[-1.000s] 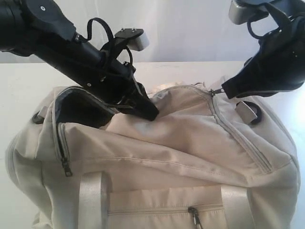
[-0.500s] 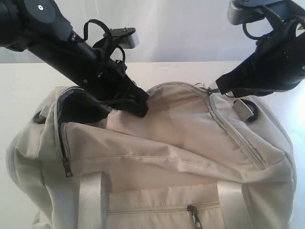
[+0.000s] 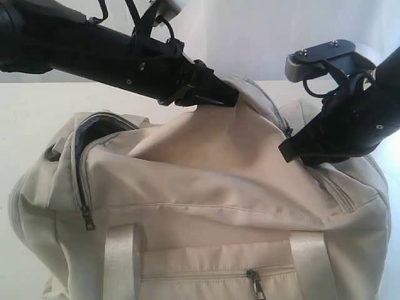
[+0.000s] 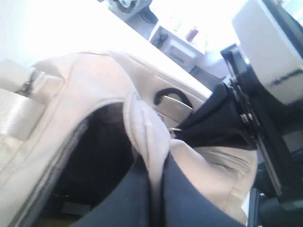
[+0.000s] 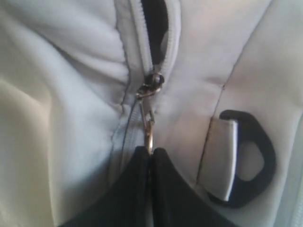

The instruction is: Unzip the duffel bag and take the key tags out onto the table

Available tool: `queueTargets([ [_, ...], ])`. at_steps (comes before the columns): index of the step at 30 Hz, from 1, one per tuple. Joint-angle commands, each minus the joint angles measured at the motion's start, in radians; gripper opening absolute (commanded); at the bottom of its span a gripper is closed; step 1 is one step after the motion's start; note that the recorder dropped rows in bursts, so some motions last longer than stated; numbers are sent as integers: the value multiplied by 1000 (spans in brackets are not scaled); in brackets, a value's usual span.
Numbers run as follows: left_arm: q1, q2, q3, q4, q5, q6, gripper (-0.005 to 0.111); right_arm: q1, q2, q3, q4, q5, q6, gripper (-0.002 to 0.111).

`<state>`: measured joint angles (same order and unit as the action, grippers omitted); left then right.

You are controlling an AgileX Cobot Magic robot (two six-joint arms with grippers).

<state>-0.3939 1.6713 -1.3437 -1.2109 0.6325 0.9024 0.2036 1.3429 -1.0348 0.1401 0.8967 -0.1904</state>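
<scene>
A white table (image 3: 25,119) is seen at 9 o'clock in the exterior view, backed by a pale wall (image 3: 250,37); blurred room clutter is made out beyond the table in the left wrist view. The duffel bag (image 3: 206,187) is set on the table and fills the frame from 8 o'clock to 4 o'clock, with a webbing strap (image 3: 119,262) and the zipped side pocket (image 3: 212,287) turned toward 6 o'clock. At 9 o'clock on the bag the main zipper is parted and the dark lining (image 3: 94,131) is exposed. The left gripper (image 3: 228,99) is pressed together on a fold of the bag's cream top panel, which is drawn up into a peak near 12 o'clock; the pinch is confirmed in the left wrist view, where fabric is squeezed between the dark fingers (image 4: 189,203). The left arm (image 3: 75,53) is stretched almost level from 10 o'clock toward the centre. The right gripper (image 3: 286,153) is closed on the metal zipper pull (image 5: 147,124), just beside a dark ring (image 5: 269,153) on a strap tab. The right arm (image 3: 369,119) is angled down from 2 o'clock, its tip pointed toward 8 o'clock.
</scene>
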Motion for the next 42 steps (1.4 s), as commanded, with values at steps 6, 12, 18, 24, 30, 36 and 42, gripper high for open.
queueTargets([
  [6,2,-5,6,89,-158,-122,0,-5,-79,13,-3,94,-25,0],
  [12,2,-5,6,181,-185,-192,0,-5,-153,13,-3,143,-25,0],
  [18,2,-5,6,181,-208,-192,0,-5,-224,13,-3,186,-25,0],
  [24,2,-5,6,184,-225,-196,0,-5,-285,13,-3,195,-25,0],
  [30,3,-4,6,194,-236,-206,0,-5,-325,13,2,191,-25,0],
  [36,3,18,6,204,-78,-207,0,-5,-312,26,6,78,-12,0],
  [42,3,28,6,229,94,-193,0,-5,-199,62,58,-49,-12,0],
])
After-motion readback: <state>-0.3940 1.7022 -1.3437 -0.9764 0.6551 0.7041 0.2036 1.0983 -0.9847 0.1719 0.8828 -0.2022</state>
